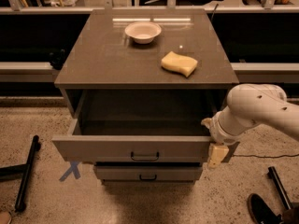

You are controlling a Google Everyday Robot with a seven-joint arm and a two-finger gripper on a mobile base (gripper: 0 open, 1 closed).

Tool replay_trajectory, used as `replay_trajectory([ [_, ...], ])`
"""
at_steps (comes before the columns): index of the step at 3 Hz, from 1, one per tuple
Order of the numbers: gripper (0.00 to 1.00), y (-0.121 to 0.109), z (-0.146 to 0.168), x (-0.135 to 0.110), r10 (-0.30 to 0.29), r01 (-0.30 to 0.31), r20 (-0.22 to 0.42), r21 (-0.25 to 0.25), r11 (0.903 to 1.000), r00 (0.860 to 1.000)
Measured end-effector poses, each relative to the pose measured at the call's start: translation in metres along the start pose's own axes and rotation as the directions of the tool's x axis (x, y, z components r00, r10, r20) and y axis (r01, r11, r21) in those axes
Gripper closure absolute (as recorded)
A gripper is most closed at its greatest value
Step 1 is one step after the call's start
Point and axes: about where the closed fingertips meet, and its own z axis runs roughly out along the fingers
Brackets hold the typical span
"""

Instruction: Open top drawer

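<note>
The top drawer is a wide grey-brown drawer with a small black centre handle. It stands pulled far out of the cabinet, and its dark inside shows nothing in it. My gripper sits at the drawer's front right corner, at the end of my white arm that comes in from the right. One cream fingertip hangs over the drawer front's right end.
A narrower lower drawer sits shut below. On the cabinet top lie a white bowl and a yellow sponge. A black bar and blue tape cross are on the floor left; black objects at right.
</note>
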Motion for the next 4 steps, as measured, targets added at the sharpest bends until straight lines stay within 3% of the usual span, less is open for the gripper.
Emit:
replay_trajectory([
  [1, 0.00, 0.012, 0.000, -0.013, -0.046, 0.047, 0.008, -0.035, 0.9983, 0.999],
  [2, 0.15, 0.030, -0.001, -0.025, -0.089, 0.090, 0.010, -0.072, 0.9933, 0.996],
  [3, 0.46, 0.048, -0.006, -0.032, -0.121, 0.122, 0.012, -0.095, 0.9880, 0.993],
  [4, 0.70, 0.055, -0.010, -0.034, -0.131, 0.132, 0.013, -0.098, 0.9864, 0.991],
])
